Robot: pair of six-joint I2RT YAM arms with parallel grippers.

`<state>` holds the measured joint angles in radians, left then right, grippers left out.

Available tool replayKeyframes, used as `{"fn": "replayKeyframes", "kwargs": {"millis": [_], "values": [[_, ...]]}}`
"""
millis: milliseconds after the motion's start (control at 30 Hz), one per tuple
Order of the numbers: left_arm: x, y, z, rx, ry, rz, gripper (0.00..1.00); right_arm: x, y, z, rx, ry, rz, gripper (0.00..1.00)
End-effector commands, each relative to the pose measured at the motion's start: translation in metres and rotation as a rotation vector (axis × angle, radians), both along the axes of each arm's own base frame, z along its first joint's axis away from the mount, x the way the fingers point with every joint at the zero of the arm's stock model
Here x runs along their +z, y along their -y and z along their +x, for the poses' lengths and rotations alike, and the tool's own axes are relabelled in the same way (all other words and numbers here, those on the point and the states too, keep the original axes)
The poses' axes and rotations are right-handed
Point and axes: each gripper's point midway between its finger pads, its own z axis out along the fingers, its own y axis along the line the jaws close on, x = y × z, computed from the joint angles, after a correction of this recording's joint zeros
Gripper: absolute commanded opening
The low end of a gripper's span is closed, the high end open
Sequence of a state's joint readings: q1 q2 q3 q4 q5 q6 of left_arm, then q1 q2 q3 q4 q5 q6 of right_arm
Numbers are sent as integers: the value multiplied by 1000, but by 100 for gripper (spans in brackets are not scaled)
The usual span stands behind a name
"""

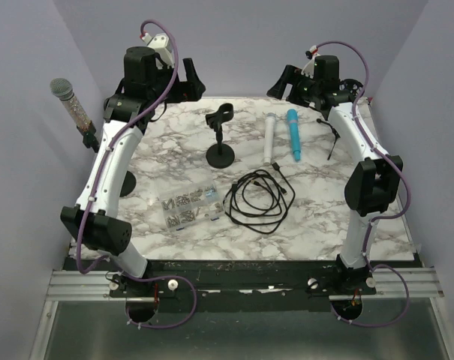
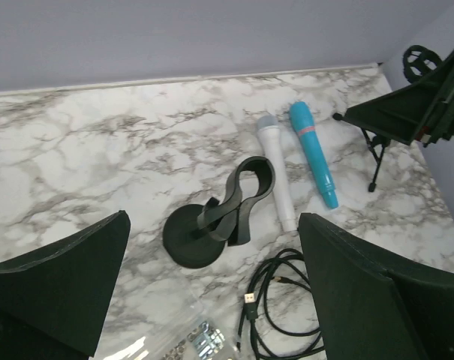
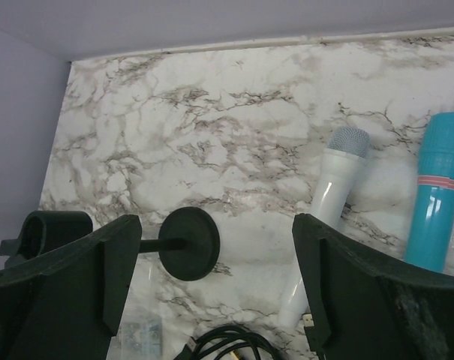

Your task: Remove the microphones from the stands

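Nearest the arm bases, a clear bag of small metal bits (image 1: pixel 185 208) and a coiled black cable (image 1: pixel 258 199) sit on the marble table (image 1: pixel 166 161). Past those, the round-based stand (image 1: pixel 220 142) has an empty clip. The white microphone (image 1: pixel 270 137) lies just right of it, with the teal microphone (image 1: pixel 293 133) alongside. Only the top view catches a glittery mic (image 1: pixel 67 101) in a black clamp off the left edge. Left gripper (image 2: pixel 211 221) and right gripper (image 3: pixel 217 223) hang over the far side, fingers spread wide, holding nothing. Plenty of bare marble left of the stand.

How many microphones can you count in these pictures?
3. A white microphone and a blue microphone lie side by side on the table, right of the black stand; a glittery microphone sticks up at the table's left edge.
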<state>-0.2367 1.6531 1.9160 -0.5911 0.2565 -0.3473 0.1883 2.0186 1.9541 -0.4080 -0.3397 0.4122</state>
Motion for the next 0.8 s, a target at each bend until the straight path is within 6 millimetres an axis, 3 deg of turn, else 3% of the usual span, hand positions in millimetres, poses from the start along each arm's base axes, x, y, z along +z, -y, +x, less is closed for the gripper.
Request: {"fn": "replayKeyframes", "kwargs": {"millis": [0,233,567,767], "values": [[1,-62,-23,234,-12,187,99,36,-14,-10,41,77,49,90],[0,-132,-61,511,-28,337,99,49,-26,-16,65,102,67,89],[-21,-204,-111,745,-30,322,99,66,-46,-26,113,143,96,90],[-5,-234,-130,887,24,305,99,71,-51,-32,135,161,103,90]]}}
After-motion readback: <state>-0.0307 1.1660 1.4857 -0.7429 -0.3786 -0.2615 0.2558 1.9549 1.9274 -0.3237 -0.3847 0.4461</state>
